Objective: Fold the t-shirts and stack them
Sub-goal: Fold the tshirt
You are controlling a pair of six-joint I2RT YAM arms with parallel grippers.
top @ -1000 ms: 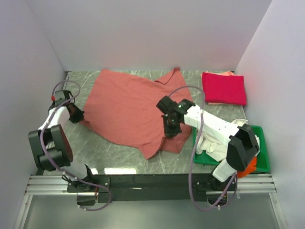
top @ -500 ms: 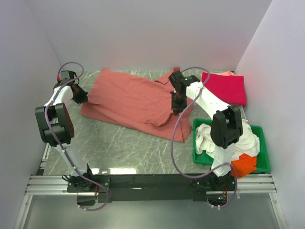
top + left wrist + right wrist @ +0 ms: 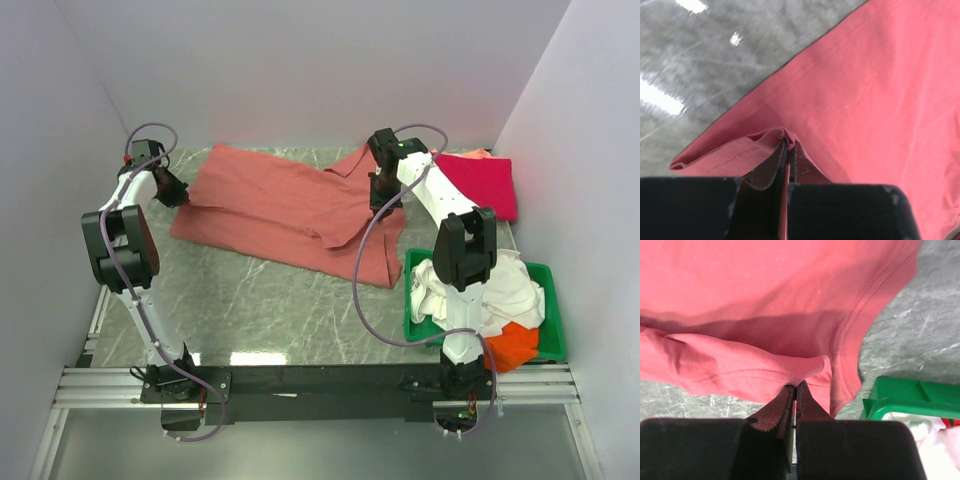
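Salmon-red t-shirt point(image 3: 290, 215) lies doubled over on the far half of the counter point(image 3: 260, 310). Its long axis runs left to right, with the right end sagging nearer. A collar or sleeve point pokes toward the back wall point(image 3: 300, 70).

Edges:
- Far edge is close to the back wall.
- Left end is near the left wall.
- Lower right corner is just beside the far-left corner of the green tray point(image 3: 553, 325).

Open room: bare marble across the near half of the counter, from the shirt's near edge to the arm bases.

Left pincer point(image 3: 176, 193) is partway along the shirt's left end, clenched on a pinch of salmon cloth. The wrist view shows the fabric bunched between the closed tips point(image 3: 789, 149).

Right pincer point(image 3: 383, 206) is at the shirt's right side, likewise clamped on a fold of the same shirt point(image 3: 795, 389), with the hem seam curving just beside it and the tray corner nearby.

Crimson-pink t-shirt point(image 3: 478, 185) sits folded at the far right corner, over a paler layer. White t-shirts point(image 3: 510, 290) are heaped in the tray, with an orange one point(image 3: 510, 345) at its near edge.
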